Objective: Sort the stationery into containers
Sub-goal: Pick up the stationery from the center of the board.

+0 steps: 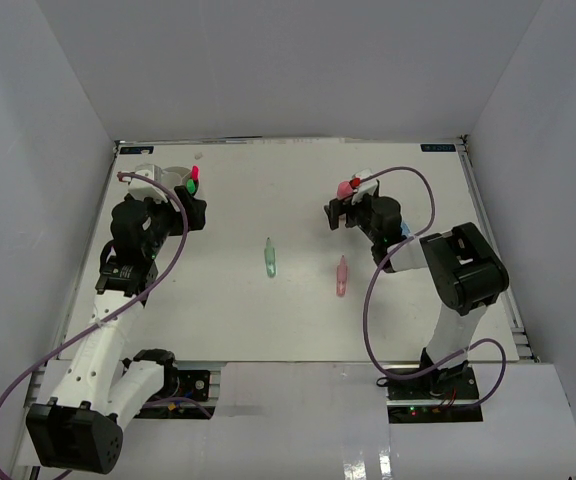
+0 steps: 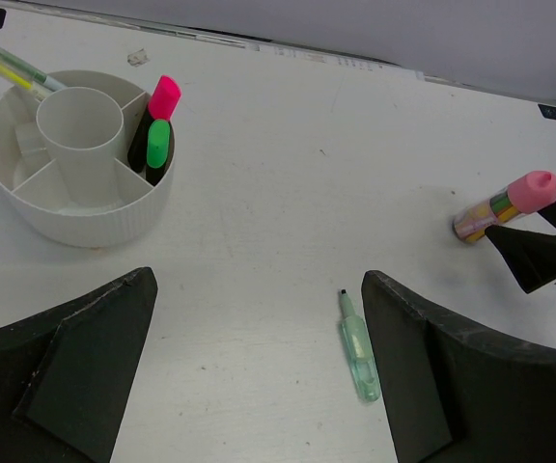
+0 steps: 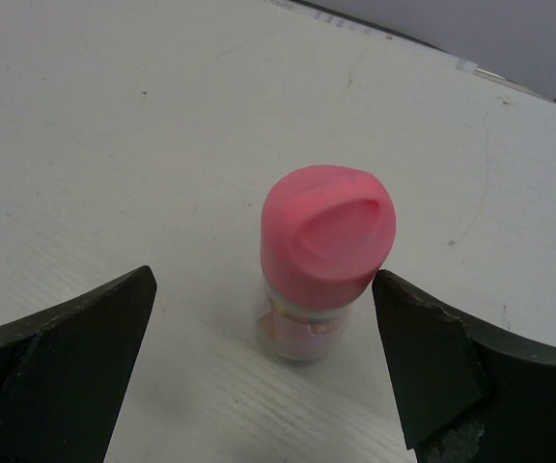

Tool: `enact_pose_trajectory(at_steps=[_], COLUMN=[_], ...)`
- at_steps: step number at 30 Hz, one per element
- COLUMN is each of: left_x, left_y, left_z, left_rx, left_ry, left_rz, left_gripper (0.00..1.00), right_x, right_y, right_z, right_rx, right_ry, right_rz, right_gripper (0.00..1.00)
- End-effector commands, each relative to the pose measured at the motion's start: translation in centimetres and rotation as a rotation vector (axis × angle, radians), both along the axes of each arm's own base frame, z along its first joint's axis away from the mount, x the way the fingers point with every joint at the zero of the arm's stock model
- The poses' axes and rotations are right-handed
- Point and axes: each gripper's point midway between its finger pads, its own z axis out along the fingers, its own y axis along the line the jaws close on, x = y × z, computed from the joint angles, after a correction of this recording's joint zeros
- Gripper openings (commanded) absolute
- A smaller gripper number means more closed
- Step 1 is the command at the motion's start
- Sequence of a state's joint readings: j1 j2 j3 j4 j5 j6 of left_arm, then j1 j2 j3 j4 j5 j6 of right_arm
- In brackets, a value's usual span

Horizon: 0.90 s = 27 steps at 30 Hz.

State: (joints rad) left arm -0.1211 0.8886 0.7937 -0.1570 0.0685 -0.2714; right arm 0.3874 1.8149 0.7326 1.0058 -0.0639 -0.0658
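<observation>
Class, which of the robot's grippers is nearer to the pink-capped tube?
Right. The right gripper is open, its fingers either side of the pink-capped tube; the left gripper, also open, is far off, near the white organiser cup.

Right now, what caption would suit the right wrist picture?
Open right hand frames a pink-capped tube on the white table.

Pink-capped tube (image 2: 505, 204) and pale green marker (image 2: 359, 349) outside white organiser cup (image 2: 75, 220)
</observation>
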Motion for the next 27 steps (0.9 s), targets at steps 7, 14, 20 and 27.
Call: enact_pose_trajectory(at_steps=[7,14,20,27], left_x=[0.0,0.0,0.1,0.0], left_y=[-0.4,-0.5,-0.5,-0.6], left_z=[1.4,1.4,1.2,1.1], left_rx=[-0.016,-0.016,-0.015,-0.015], left_ry=[-0.033,-0.032,-0.029,-0.026], left_rz=[-0.020,-0.025,-0.025,-0.031], left_gripper=[0.98,0.98,0.98,0.98], right_x=[2.1,3.1,3.7,3.5], right_y=[-0.6,-0.7,-0.5,0.0], right_z=[1.5,1.4,1.0,1.2], right_rx=[0.086,0.112,0.098,0.096], right_ry=[-0.056,-0.032,-0.018,-0.025], right_rz=[-0.010,-0.001,0.008,0.046], right_gripper=[0.93,0.87,0.76,0.55])
